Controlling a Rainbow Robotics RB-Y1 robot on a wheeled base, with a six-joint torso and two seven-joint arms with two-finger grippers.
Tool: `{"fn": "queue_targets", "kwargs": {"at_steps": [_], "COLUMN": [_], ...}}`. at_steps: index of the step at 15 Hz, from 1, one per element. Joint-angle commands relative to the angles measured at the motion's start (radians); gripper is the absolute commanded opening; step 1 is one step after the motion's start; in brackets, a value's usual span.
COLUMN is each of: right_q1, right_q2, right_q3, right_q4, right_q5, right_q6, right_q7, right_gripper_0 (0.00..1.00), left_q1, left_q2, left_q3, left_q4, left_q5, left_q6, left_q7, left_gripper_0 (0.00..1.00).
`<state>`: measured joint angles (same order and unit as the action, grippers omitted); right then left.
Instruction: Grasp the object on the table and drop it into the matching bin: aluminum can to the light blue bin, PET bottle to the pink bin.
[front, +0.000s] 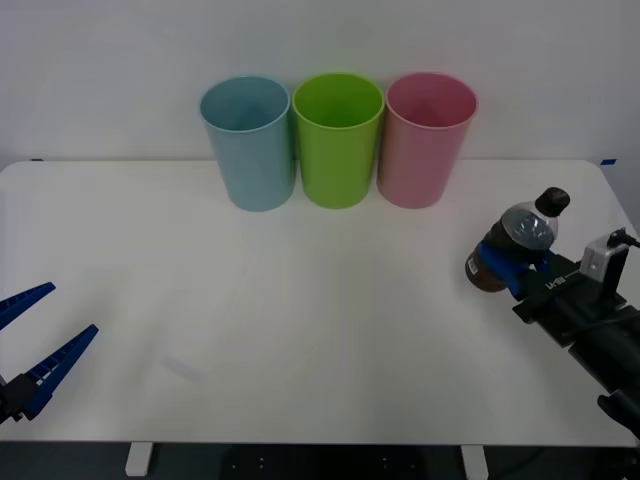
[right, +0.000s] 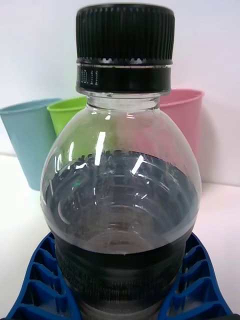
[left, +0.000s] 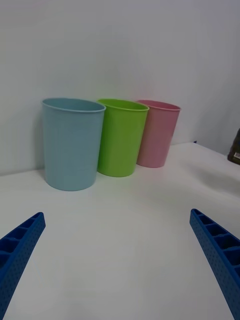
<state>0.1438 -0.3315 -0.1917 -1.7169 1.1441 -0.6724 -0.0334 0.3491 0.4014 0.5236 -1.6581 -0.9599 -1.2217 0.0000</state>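
White table (front: 300, 330) against a plain white wall, three tubs in a row at the back: light blue bin (front: 248, 142), green tub (front: 338, 138), pink bin (front: 429, 138), each touching or nearly touching the next.

Right gripper (front: 512, 268) is over the right side of the table, jaws closed on the PET bottle (front: 515, 245). Blue ribbed fingers (right: 202, 287) clamp the lower body on both sides, cap (right: 125, 47) pointing up. Bottle looks tilted and seems lifted clear of the table, though I can't confirm the gap. Grip low on the body leaves the shoulder and cap sticking out above the jaws, probably so it falls free once the jaws part.

Pink bin sits ahead of the jaws, past the cap and slightly to one side in the right wrist view; green tub is next to it, so aim matters. My read: grasp done, carry to the pink bin next.

Left gripper (front: 40, 345) is parked near the front left edge, jaws wide open, holding nothing, facing the tubs from well back.
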Motion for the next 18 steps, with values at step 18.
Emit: {"fn": "queue_targets", "kwargs": {"at_steps": [18], "right_q1": [-0.448], "right_q2": [-0.139], "right_q3": [0.026], "right_q4": [0.022], "right_q5": [0.353], "right_q6": [0.077], "right_q7": [-0.559], "right_gripper_0": [0.0], "left_q1": [0.0], "left_q2": [0.0], "left_q3": [0.0], "left_q4": [0.0], "left_q5": [0.0], "left_q6": [0.0], "left_q7": [0.0], "left_gripper_0": [1.0]}}
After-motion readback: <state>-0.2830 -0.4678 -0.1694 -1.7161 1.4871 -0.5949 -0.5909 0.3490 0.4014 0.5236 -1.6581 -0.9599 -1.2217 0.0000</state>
